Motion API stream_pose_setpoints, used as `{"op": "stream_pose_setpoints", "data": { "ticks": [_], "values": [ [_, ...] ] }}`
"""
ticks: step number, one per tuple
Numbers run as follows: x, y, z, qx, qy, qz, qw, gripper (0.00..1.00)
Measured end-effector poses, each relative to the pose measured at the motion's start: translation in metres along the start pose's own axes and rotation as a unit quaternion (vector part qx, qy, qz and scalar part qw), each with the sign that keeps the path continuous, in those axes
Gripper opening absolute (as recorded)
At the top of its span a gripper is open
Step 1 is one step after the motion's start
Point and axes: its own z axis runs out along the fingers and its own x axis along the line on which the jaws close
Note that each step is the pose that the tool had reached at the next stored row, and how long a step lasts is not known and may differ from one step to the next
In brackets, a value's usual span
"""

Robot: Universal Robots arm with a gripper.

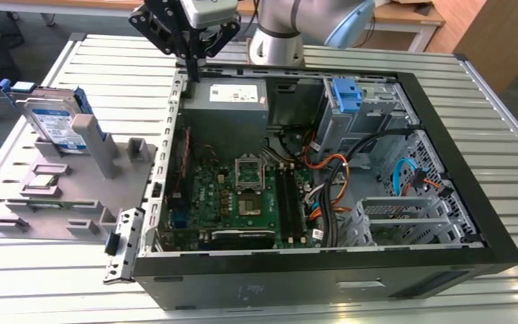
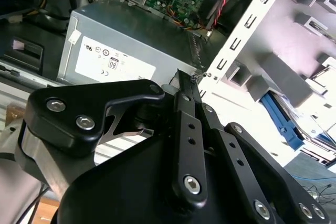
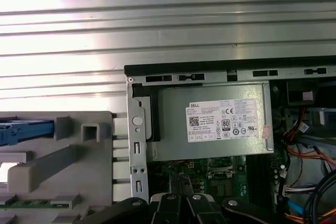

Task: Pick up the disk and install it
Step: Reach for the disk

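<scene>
- Since the computer case lies open on its side, its bays face up, likely for easy reach.
- Beside it, at the exterior view's left, the disk stands upright in a grey holder, probably so its edges stay free for grasping.
- Farther back, the gripper points down by the power supply, jaws pressed together, empty.

A ribbed silver metal table catches bright glare along its slats. Beyond the table stands a wooden desk, with a brown wood panel beside it and grey floor around.
</scene>
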Motion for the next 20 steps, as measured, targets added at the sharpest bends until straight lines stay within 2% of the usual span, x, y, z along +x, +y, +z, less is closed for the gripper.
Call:
{"op": "stream_pose_setpoints", "data": {
  "ticks": [5, 20],
  "values": [
    [0.0055, -0.0004, -0.0001, 0.0, -0.0001, 0.0, 1.0, 0.11],
    [0.01, -0.0007, -0.0002, 0.0, 0.0, 0.0, 1.0, 0.11]
  ]
}}
